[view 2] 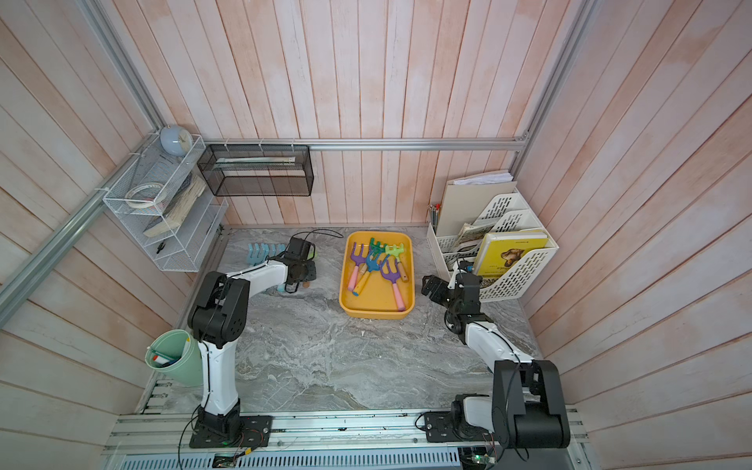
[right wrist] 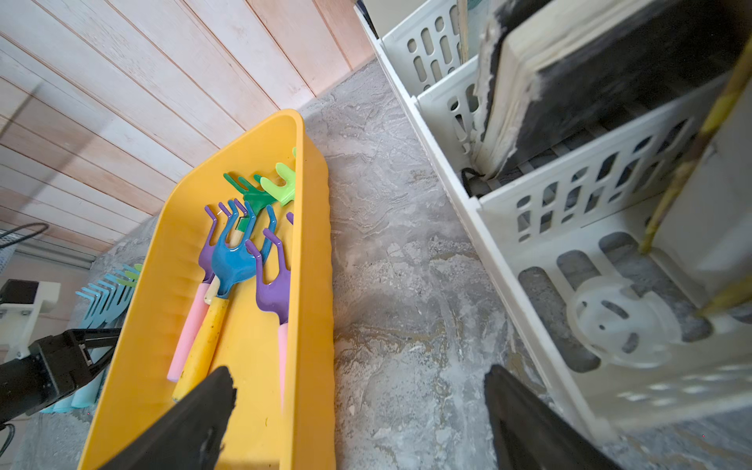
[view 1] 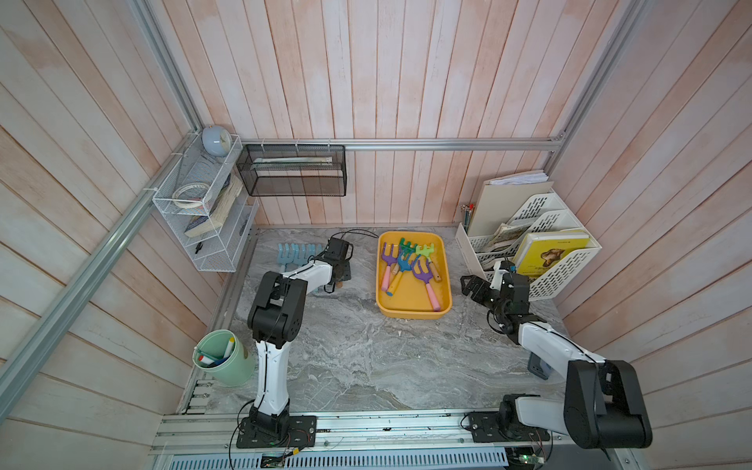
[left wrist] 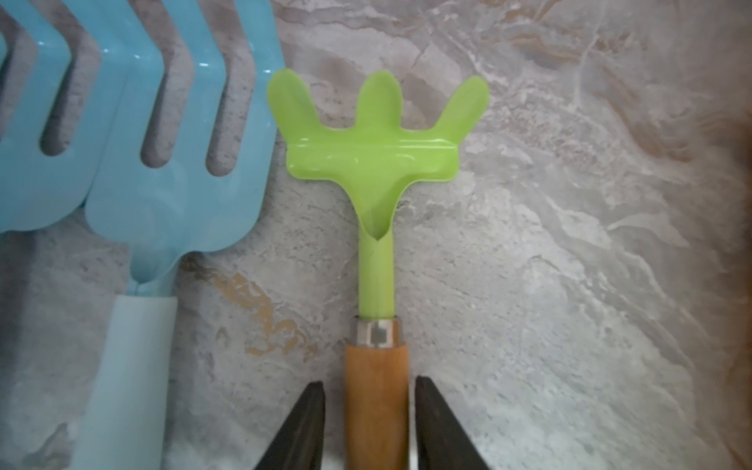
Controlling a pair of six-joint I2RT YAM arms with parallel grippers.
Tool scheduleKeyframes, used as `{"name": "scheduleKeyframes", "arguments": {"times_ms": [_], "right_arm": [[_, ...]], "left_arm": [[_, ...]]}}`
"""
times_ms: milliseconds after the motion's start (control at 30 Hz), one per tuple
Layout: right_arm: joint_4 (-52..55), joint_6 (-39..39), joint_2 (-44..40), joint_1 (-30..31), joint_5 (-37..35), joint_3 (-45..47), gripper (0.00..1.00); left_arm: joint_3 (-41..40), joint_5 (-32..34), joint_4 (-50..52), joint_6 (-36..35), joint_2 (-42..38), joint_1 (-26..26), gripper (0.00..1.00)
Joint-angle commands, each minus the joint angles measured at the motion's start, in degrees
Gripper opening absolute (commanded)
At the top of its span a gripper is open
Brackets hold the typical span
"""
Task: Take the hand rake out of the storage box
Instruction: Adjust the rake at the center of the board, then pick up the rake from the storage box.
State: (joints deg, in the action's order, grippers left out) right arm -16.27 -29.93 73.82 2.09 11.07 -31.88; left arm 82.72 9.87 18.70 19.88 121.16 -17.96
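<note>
On veined marble point(left wrist: 569, 252), left gripper point(left wrist: 369, 382) stands parted around a lime three-tined rake's point(left wrist: 370, 158) wooden handle point(left wrist: 376, 362); right gripper point(right wrist: 358, 370) gapes.

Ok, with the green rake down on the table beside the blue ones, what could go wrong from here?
1. The left gripper closely flanks the wooden handle of the green rake; a skewed retreat could drag it into the blue rakes alongside.
2. In the storage box the other rakes overlap, so the left gripper might snag more than one.
</note>
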Motion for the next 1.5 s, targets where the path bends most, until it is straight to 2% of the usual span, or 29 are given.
{"name": "scheduleKeyframes", "arguments": {"times_ms": [0,233,367,533,733,967,1167,1467], "right_arm": [[-0.44,-0.21,0.53,-0.26,0.96,0.33,0.98],[-0.46,-0.21,0.27,-0.24,0.84,0.46,0.98],[-0.37,-0.21,0.09,-0.24,0.53,0.52,0.98],[-0.51,-0.21,0.27,-0.23,0.62,0.52,0.98],[-0.59,-0.21,0.01,-0.24,0.53,0.69,0.98],[-0.78,-0.3,0.62,-0.24,0.79,0.71,0.98],[-0.47,-0.21,0.49,-0.19,0.53,0.58,0.98],[-0.62,-0.21,0.45,-0.25,0.54,0.76,0.98]], "left_arm": [[2.07,1.38,2.69,-0.5,-3.41,-0.09,0.5],[5.7,1.7,2.81,-1.49,-8.24,-4.69,0.5],[10.37,0.85,3.19,-2.06,-8.1,-9.61,0.51],[14.69,-0.34,2.62,-1.62,-5.61,-15.68,0.51],[21.77,-1.5,4.81,-2.9,1.69,-20.88,0.51],[23.72,-0.99,6.3,-2.97,8.6,-21.6,0.44],[25.4,-2.46,8.72,-6.14,12.03,-21.6,0.44],[26.46,-1.29,10.06,-7.03,14.95,-21.52,0.43]]}}
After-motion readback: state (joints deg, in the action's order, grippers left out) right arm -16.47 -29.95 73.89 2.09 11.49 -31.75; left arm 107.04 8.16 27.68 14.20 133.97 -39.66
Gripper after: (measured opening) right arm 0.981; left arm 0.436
